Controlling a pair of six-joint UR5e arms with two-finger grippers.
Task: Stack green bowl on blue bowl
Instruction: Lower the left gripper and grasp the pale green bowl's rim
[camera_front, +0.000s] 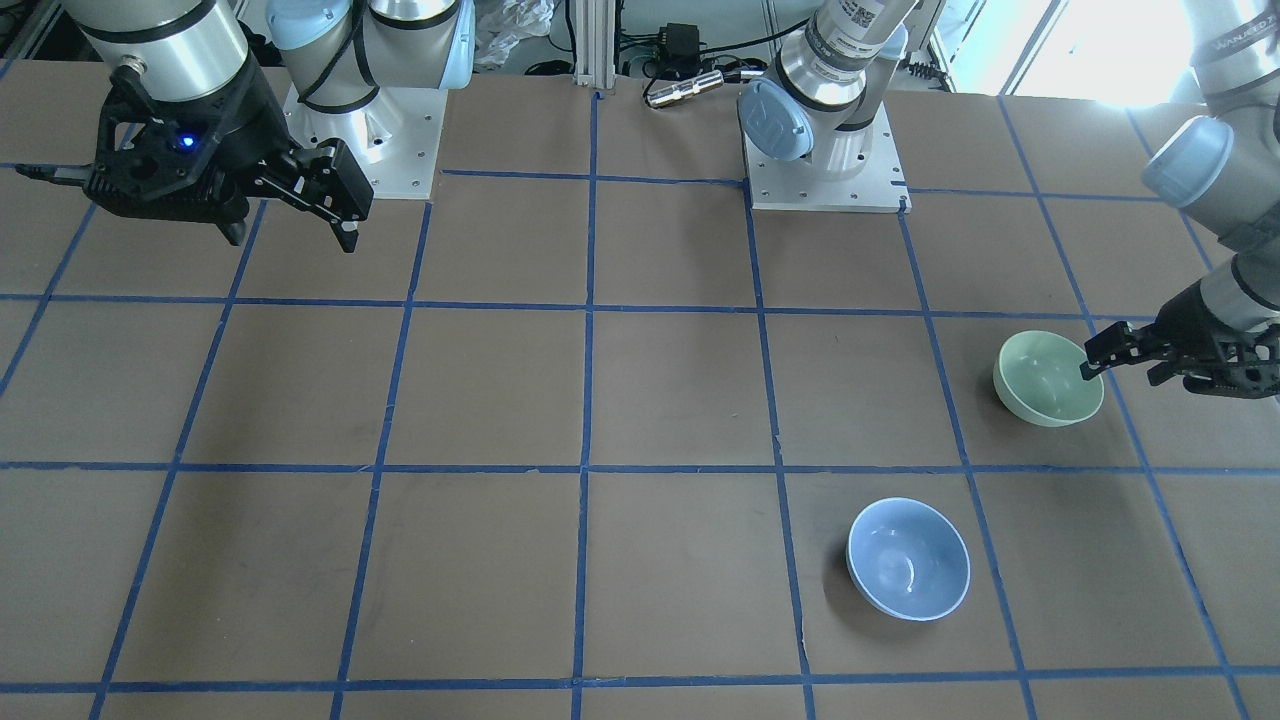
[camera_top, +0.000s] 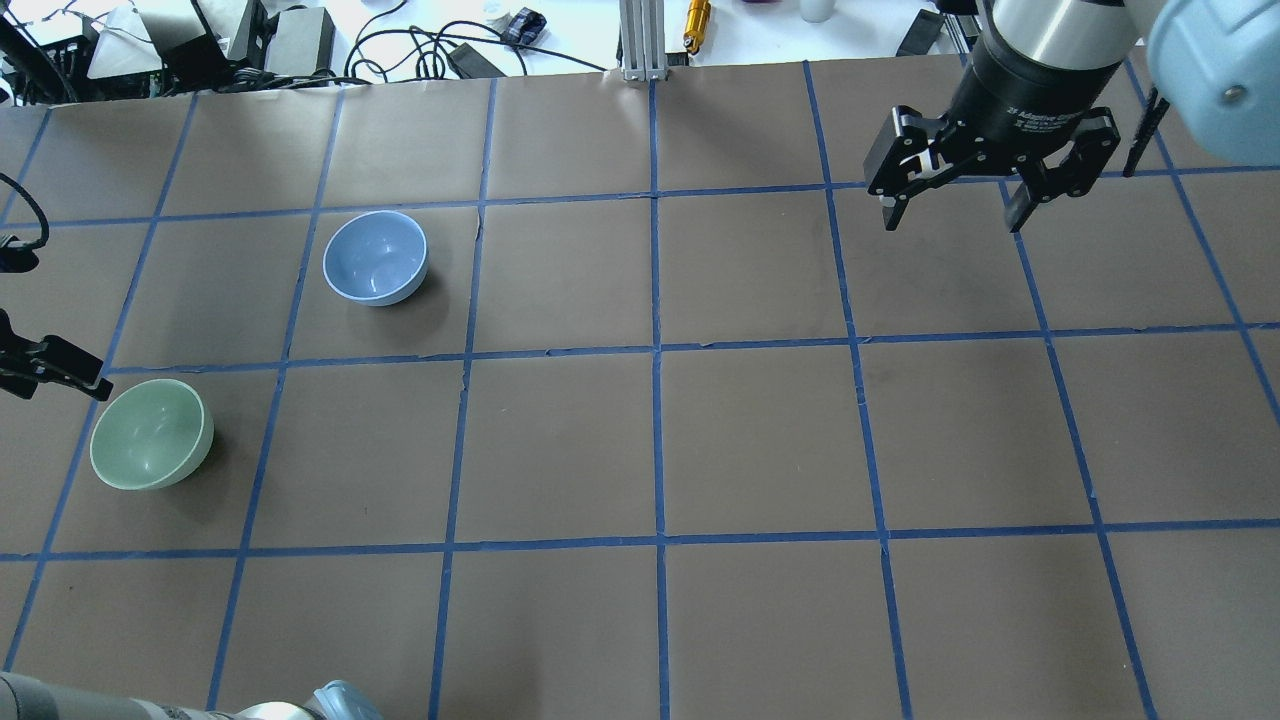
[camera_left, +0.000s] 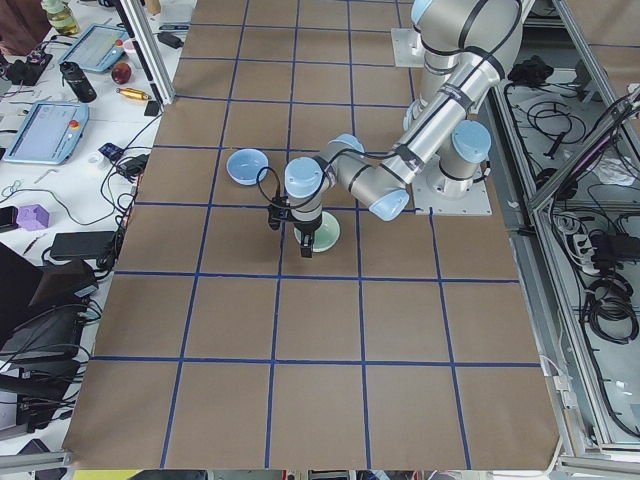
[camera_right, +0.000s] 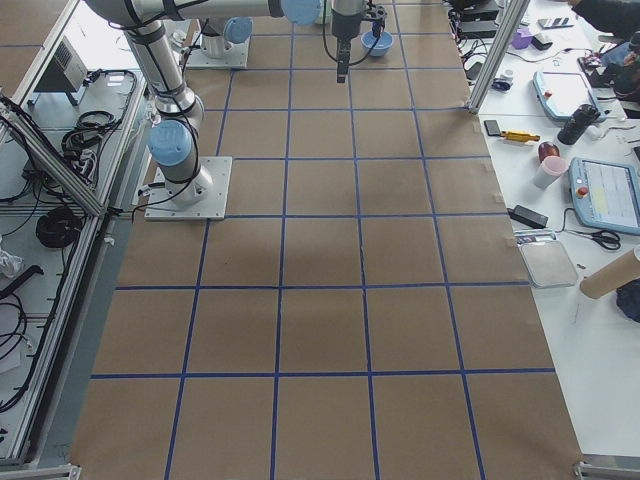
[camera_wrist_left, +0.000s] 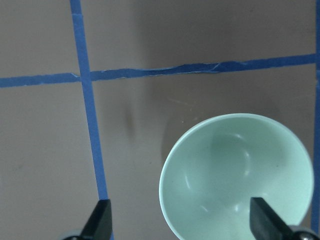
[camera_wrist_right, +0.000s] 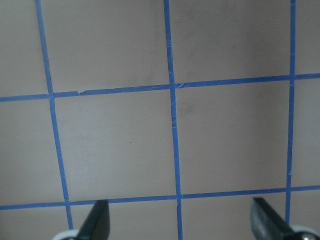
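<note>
Silver arms (camera_front: 845, 70), pale-blue joint caps (camera_front: 775, 120), black fingers (camera_top: 888, 205), white bolted base plates (camera_front: 860, 190).

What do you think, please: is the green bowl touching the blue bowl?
Apart. The overhead view shows the green bowl and the blue bowl with bare table between them.

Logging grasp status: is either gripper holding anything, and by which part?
Nothing is held: left gripper open over the green bowl's rim, right gripper open.
</note>
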